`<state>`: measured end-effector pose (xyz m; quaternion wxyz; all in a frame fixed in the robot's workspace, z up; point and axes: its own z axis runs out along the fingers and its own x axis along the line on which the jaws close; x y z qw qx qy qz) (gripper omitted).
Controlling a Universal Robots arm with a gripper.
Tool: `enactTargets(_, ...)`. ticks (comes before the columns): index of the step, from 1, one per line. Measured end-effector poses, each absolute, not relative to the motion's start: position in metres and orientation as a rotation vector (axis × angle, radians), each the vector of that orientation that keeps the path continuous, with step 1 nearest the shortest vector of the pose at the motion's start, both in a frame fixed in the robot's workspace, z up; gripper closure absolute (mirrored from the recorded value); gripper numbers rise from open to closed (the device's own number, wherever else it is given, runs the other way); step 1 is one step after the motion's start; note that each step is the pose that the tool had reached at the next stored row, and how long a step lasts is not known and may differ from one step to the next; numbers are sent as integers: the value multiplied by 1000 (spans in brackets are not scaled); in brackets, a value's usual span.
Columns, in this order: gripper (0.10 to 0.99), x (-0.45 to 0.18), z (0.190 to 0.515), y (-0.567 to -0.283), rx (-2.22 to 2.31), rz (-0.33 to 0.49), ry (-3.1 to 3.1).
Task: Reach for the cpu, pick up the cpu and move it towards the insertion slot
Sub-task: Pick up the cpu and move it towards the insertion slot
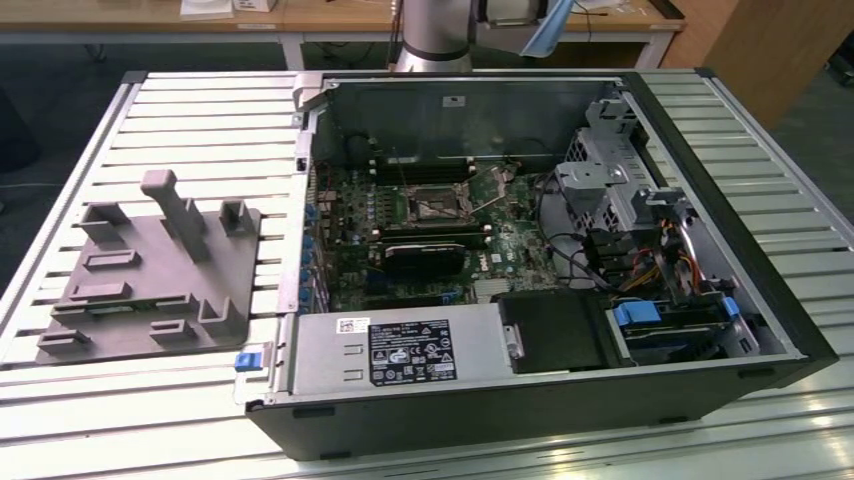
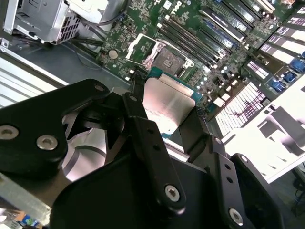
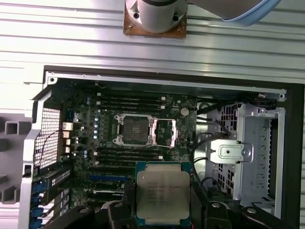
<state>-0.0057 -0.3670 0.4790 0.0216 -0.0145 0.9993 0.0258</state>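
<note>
Silvery square cpu point(image 3: 163, 192) is gripped by black end effector point(image 3: 162, 210) above open computer case point(image 3: 267, 90); bracket-framed insertion slot point(image 3: 133, 130) lies empty inside.

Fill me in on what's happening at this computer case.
The arm's gripper is shut on the cpu, holding it above the open computer case. In both wrist views the chip hangs over the green motherboard, short of the insertion slot, whose metal bracket is flipped open. The chip is not seated.

Print covers the power supply's black label point(image 1: 411, 352) and the cpu's metal top point(image 3: 163, 192), but none is legible.
</note>
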Motion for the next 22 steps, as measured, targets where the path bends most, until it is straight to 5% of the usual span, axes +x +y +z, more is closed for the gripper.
enactTargets(22,545,-18,440,-371,-44,117,3095)
